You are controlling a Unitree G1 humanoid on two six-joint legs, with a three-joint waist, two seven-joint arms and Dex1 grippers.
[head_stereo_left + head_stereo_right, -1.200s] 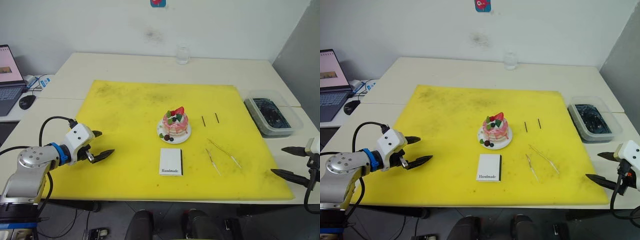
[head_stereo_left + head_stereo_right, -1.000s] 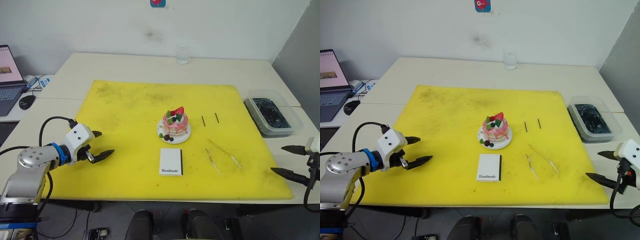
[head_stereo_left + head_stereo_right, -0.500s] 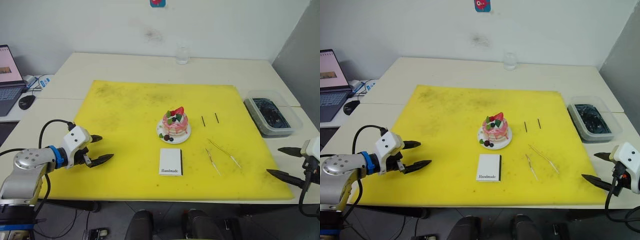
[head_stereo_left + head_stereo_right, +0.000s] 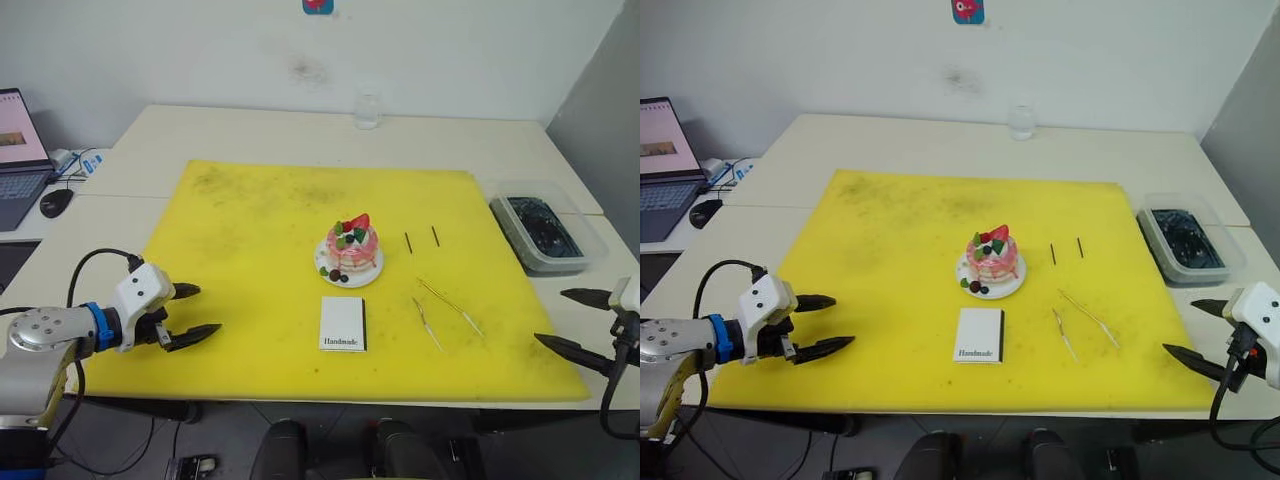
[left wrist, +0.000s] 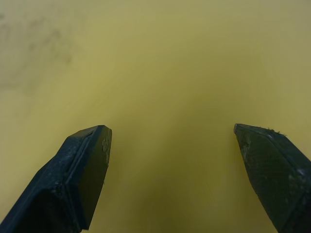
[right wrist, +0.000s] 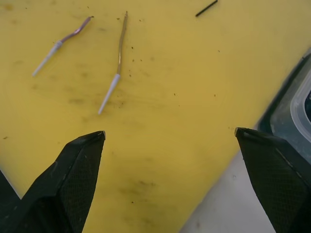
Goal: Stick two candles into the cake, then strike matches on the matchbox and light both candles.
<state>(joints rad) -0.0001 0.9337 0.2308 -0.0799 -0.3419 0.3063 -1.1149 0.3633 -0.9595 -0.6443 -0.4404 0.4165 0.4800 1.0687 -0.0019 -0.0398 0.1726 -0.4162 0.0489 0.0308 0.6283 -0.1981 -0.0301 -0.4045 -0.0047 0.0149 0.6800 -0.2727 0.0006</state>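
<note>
Here there are two candles [image 4: 448, 306], two matches [image 4: 421, 238], one cake [image 4: 349, 250] and one matchbox [image 4: 342, 324], all lying on a big yellow mat [image 4: 250, 240] that covers most of a pale table [image 4: 290, 125]. The cake, on its small white plate, is in the middle of the frame, and the matchbox lies flat just below it, with the printed word along its lower edge. The two matches are right of the cake, side by side and a little apart, each with its long axis running up and down the picture. The candles lie below the matches, in the lower right part of the mat; both are slanted from upper left to lower right, and they are near each other but not touching. Behind the table is a white wall, a small glass [image 4: 367, 110] stands at the far edge, a laptop [image 4: 20, 155] and a mouse [image 4: 53, 202] are at the upper left, and a clear box [image 4: 548, 231] with dark contents is at the right edge. The left gripper [image 4: 187, 314] is over the lower left corner of the mat, its fingers spread apart and holding nothing. The right gripper [image 4: 572, 322] is at the lower right edge of the frame, also spread wide and holding nothing.
</note>
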